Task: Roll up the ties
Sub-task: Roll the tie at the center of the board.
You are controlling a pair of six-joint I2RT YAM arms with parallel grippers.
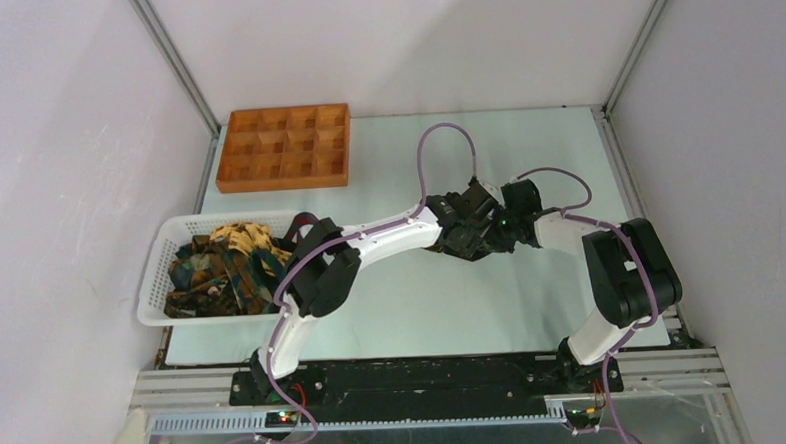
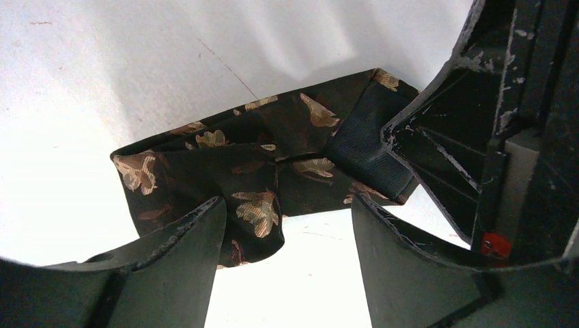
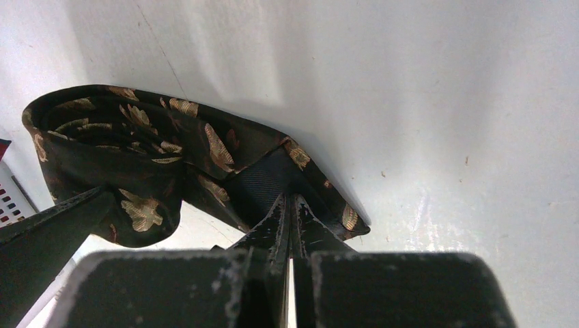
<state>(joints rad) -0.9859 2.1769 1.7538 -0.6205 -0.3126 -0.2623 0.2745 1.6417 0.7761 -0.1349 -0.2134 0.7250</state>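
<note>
Mid table (image 1: 533, 306): tie (image 3: 136, 157) in R hand (image 3: 290, 199)

An orange wooden compartment tray (image 1: 283, 185) sits at the far left corner of the pale tabletop (image 1: 527, 166). Just nearer, a white plastic mesh basket (image 1: 151, 283) lies along the tabletop's left edge. Plain grey walls stand around.

pale walls (image 1: 401, 41) around pale green table (image 1: 526, 146)
</note>
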